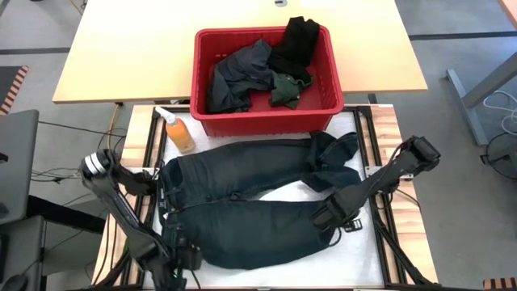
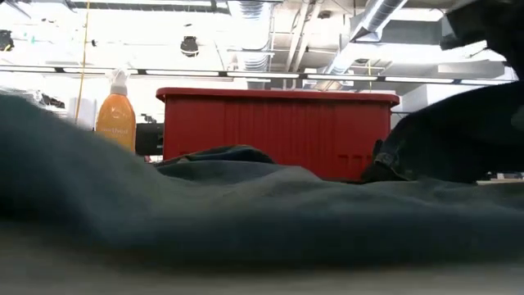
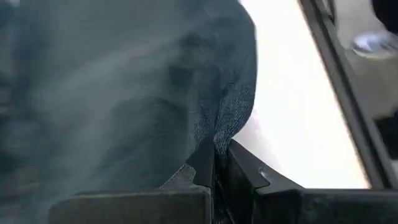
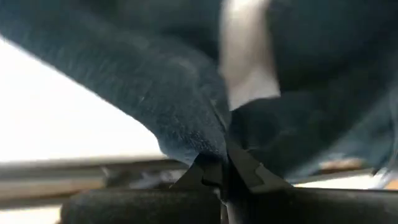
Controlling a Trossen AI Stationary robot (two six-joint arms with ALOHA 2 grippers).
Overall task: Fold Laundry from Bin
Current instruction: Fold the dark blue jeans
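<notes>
The dark navy jeans (image 1: pixel 250 202) are spread over the white table top, waist toward the left and legs toward the right. My left gripper (image 1: pixel 188 257) is shut on them at the near left corner. My right gripper (image 1: pixel 331 217) is shut on them at the right end of the near leg. The red bin (image 1: pixel 262 77) stands beyond the jeans and holds black pieces (image 1: pixel 295 44), a dark grey garment (image 1: pixel 238 77) and a dark green piece (image 1: pixel 284 89). In the low view the jeans (image 2: pixel 246 205) fill the foreground in front of the bin (image 2: pixel 278 131). My left gripper pinches an edge of the jeans (image 3: pixel 227 127) between its two shut fingers, at the near corner of the waist end. The cloth at the fingers is held up off the table. One layer or several, I cannot tell. My right gripper pinches a bunched fold of the jeans (image 4: pixel 199 140) between its two shut fingers, at the right end of the near leg. The cloth rises in a ridge from the fingers. The rest of the leg is held up off the table.
A small orange bottle (image 1: pixel 179 131) stands at the far left, between the bin and the jeans' waist; it also shows in the low view (image 2: pixel 115 119). Bare white table top (image 1: pixel 323 263) lies near the front right. A wooden table (image 1: pixel 129 48) stands beyond the bin.
</notes>
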